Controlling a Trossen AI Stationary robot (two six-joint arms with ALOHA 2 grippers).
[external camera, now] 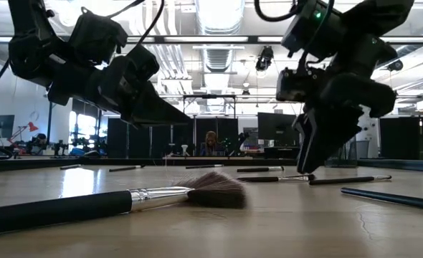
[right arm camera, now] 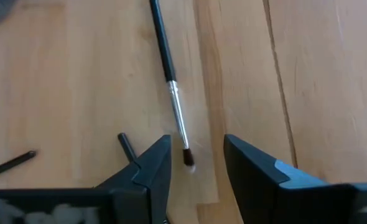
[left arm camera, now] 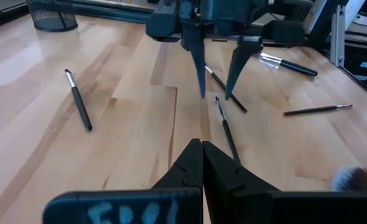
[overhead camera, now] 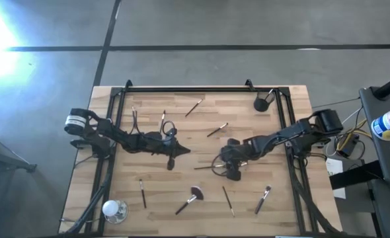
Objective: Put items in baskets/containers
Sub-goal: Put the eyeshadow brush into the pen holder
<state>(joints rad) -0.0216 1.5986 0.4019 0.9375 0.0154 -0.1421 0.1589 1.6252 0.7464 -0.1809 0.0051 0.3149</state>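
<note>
High view, left gripper point(overhead camera: 176, 151): over the middle of the table point(overhead camera: 248, 205), fingers pressed together, holding nothing.
High view, right gripper point(overhead camera: 223, 164): just right of centre, pointing at the left one.
High view, cup point(overhead camera: 260, 103): dark, round, at the far right corner, apart from both arms.
High view, brushes: scattered; a fan brush point(overhead camera: 189, 199) and others near the front edge, several toward the far side.
High view, glass object point(overhead camera: 114, 210): near left corner.
Low view, fan brush point(external camera: 118, 203): lying flat in the foreground, bristles to the right.
Left wrist view, right gripper point(left arm camera: 216, 65): fingers spread, tips down beside a thin brush point(left arm camera: 224, 128) on the wood.
Right wrist view, right gripper point(right arm camera: 197, 163): fingers apart, the brush's dark tip point(right arm camera: 188, 158) lying between them, not clamped.
</note>
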